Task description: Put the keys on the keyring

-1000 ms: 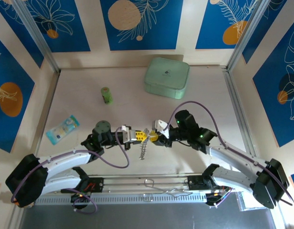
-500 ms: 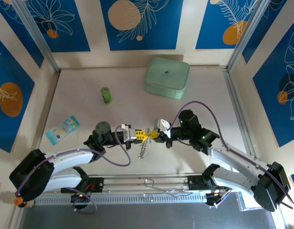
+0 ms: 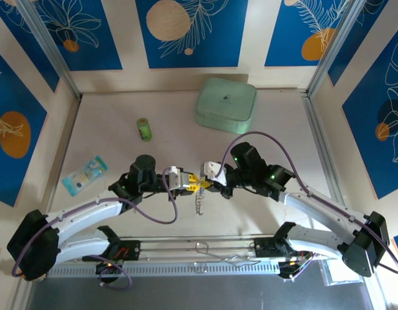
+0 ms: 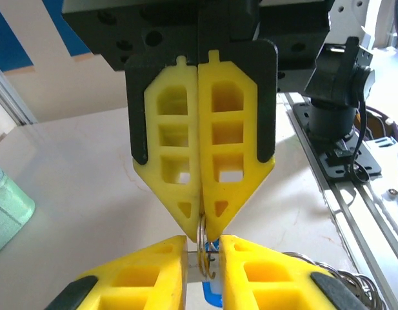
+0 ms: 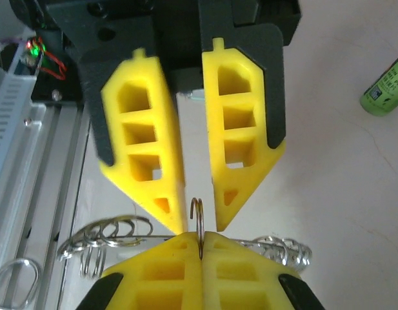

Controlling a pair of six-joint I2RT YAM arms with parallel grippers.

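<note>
1. The right claw (image 5: 200, 242) is pressed shut on the keyring (image 5: 111, 232) — a thin wire loop of it stands up from between the pads, and the linked rim trails off to either side. The left claw (image 5: 200, 216) faces it tip to tip, its fingers apart on either side of the loop and not gripping it.
2. Both meet above the bench (image 3: 108, 123), well apart from the mint-green case (image 3: 226, 104), on its near side toward the arm bases. The keyring's links dangle just below the meeting point.
3. Risk: the loop is thin and held at the very tips of the pads. A small sideways push from the left claw could twist it or pop it free, and the keyring would drop to the bench.
4. Risk: if the left claw closes off-centre, it could pinch the loop's edge or the right claw's tips instead of feeding a key on.
5. The left wrist view shows a small blue piece (image 4: 211, 296) low between the left claw's fingers, just beside the loop — probably one of the keys, though I cannot tell for sure. In the right wrist view that spot is hidden behind the right claw's own pads.
6. The right wrist view makes the gap in the left claw plain. In the top view both claws are too small to judge, but that view shows how the links hang.
</note>
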